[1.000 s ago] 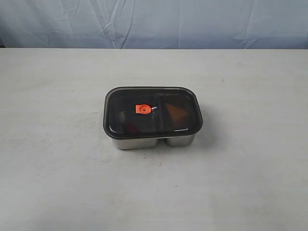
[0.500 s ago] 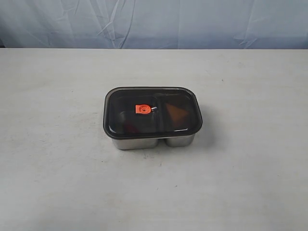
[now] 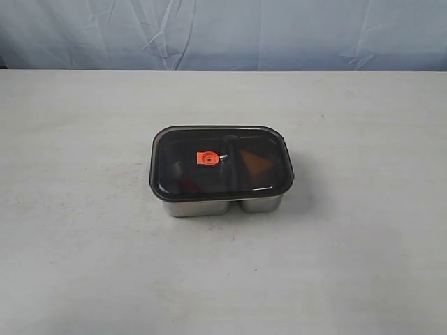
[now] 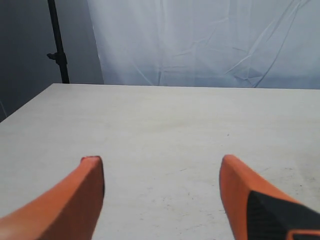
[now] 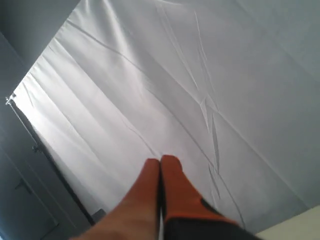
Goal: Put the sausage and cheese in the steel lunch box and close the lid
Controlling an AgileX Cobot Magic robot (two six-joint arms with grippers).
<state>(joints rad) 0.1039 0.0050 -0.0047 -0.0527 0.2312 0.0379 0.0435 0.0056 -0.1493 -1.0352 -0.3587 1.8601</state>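
Exterior high over table, wrists elsewhere

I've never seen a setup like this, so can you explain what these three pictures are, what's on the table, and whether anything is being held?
This is a two-armed robot, photographed by three cameras at once. The exterior view looks down at a table. On it stands a steel lunch box with its dark lid on. Through the lid you can dimly see the cheese in the right compartment and something reddish, probably the sausage, in the left. The other two pictures come from cameras on the wrists. The left gripper has its orange fingers spread apart over bare table, holding nothing. The right gripper is shut, empty, and pointing at a backdrop.
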